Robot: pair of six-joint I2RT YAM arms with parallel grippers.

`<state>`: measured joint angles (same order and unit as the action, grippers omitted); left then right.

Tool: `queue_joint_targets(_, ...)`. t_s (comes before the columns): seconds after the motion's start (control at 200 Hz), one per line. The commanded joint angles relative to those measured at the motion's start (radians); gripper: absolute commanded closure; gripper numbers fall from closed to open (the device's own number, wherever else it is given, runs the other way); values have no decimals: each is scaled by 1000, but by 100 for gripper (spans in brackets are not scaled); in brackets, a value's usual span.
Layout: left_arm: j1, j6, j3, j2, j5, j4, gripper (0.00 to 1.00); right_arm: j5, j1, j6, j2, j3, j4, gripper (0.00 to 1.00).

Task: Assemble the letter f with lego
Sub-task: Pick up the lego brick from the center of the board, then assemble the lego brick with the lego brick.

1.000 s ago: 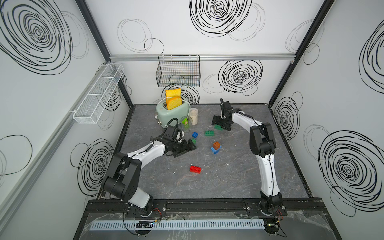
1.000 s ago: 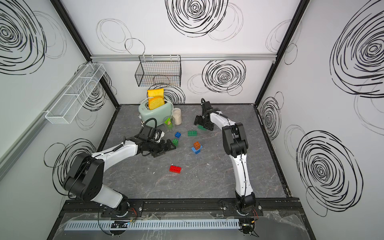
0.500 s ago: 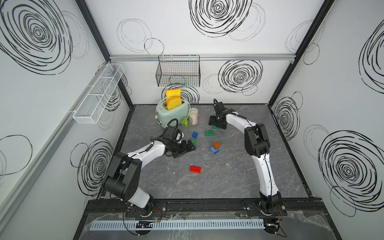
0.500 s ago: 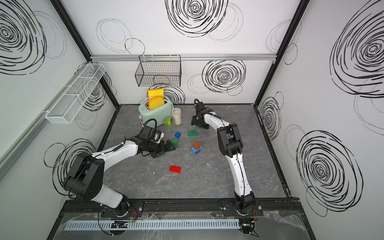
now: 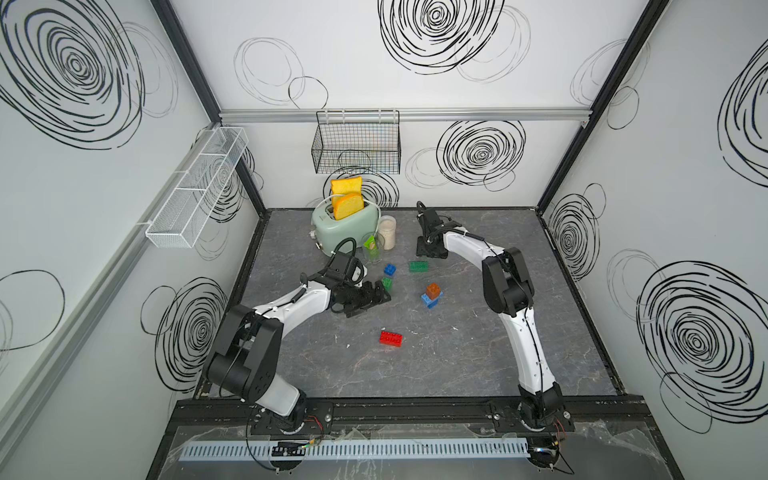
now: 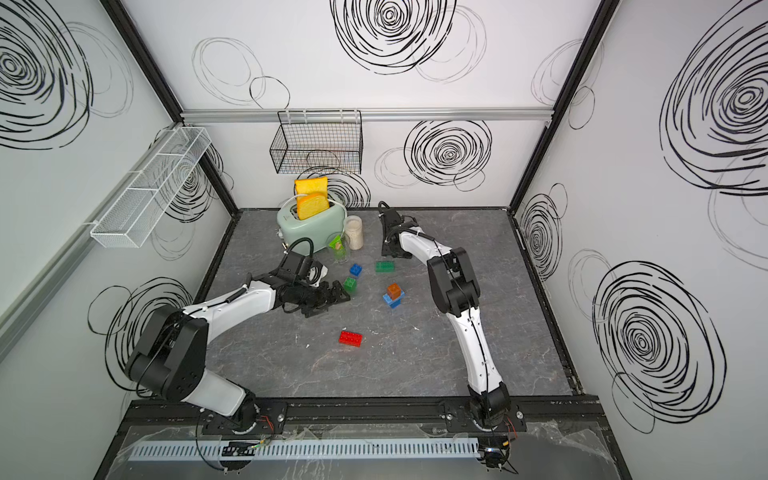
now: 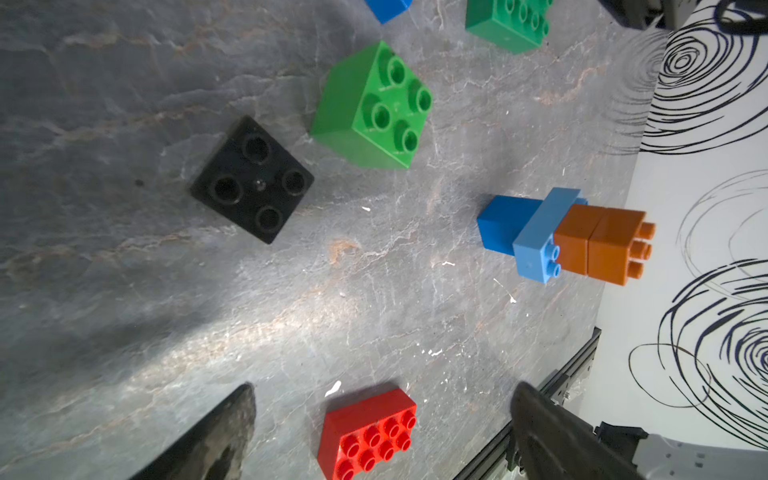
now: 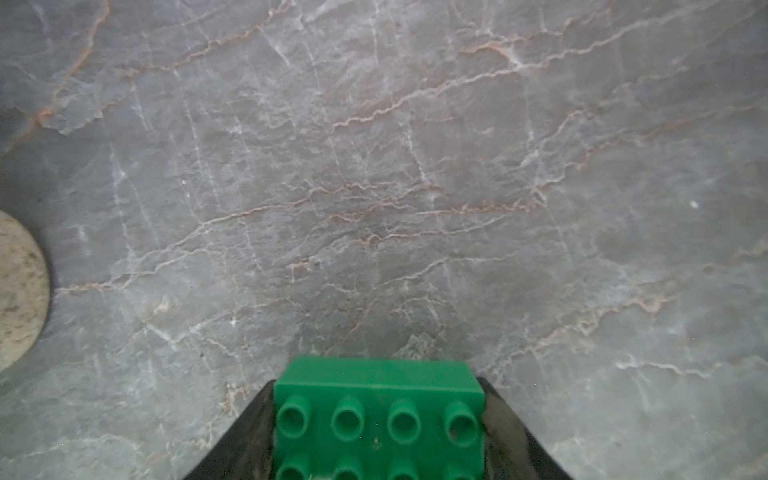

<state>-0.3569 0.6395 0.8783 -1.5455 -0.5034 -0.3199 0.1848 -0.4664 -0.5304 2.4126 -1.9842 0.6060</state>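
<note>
grey marble table (image 5: 498, 353). left gripper (image 7: 382, 390) at 9 o'clock of centre, jaws spread wide, empty. right gripper (image 8: 376, 384) at 12 o'clock, jaws closed against gripped green brick (image 8: 380, 415). blue-orange stack (image 5: 432, 294) at centre. red brick (image 5: 390, 338) at 7 o'clock. loose green oblong brick (image 5: 418, 266) at 12 o'clock, near right gripper. blue brick (image 5: 389, 269), green square brick (image 5: 387, 283) at 10 o'clock. black brick (image 7: 253, 180) just beside green square brick.

Apparently a robotics lab test cell: a boxed-in booth with white walls (image 5: 374, 99) covered in black scribbled spirals, and two robot arms (image 5: 523, 340) bolted to a rail (image 5: 415, 409) at the edge of a grey stone-look tabletop (image 5: 457, 365). A toaster (image 5: 349, 232), a wall-hung wire basket (image 5: 357, 149) and loose lego bricks (image 5: 390, 338) furnish it.
</note>
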Motion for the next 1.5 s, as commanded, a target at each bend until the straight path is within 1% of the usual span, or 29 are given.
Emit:
queue_joint_targets(0.0, 7, -6, 5, 33, 17, -16, 3, 9, 1, 13, 49, 35, 35, 42)
queue_joint_targets(0.075, 7, -14, 7, 32, 16, -18, 2, 12, -3, 35, 27, 39, 40, 44)
queue_joint_targets(0.175, 7, -41, 21, 26, 21, -31, 2, -5, -6, 85, -44, 56, 31, 46)
queue_joint_targets(0.25, 7, -51, 36, 16, 9, -21, 3, -30, -2, 108, -120, 83, 27, 46)
queue_joint_targets(0.35, -8, -33, 49, 4, -44, 44, 5, -71, -3, 132, -245, 141, 29, 46)
queue_joint_targets(0.42, -37, 0, 46, -5, -87, 132, 6, -110, -4, 150, -333, 190, 34, 46)
queue_joint_targets(0.575, -134, 139, -3, -42, -172, 437, 12, -133, -30, 199, -521, 331, 52, 46)
queue_joint_targets(0.685, -192, 228, -31, -91, -194, 606, 19, -198, -42, 226, -641, 439, 66, 46)
queue_joint_targets(0.82, -221, 312, -87, -125, -193, 754, 27, -246, -66, 264, -758, 571, 66, 45)
queue_joint_targets(0.935, -239, 350, -110, -164, -195, 826, 32, -248, -72, 283, -814, 662, 60, 45)
queue_joint_targets(1.025, -256, 361, -102, -191, -188, 835, 32, -245, -72, 290, -842, 707, 46, 45)
queue_joint_targets(1.261, -260, 387, -85, -249, -151, 847, 33, -254, -74, 305, -864, 762, 23, 45)
queue_joint_targets(1.496, -257, 383, -56, -297, -132, 846, 34, -254, -85, 315, -864, 768, 21, 45)
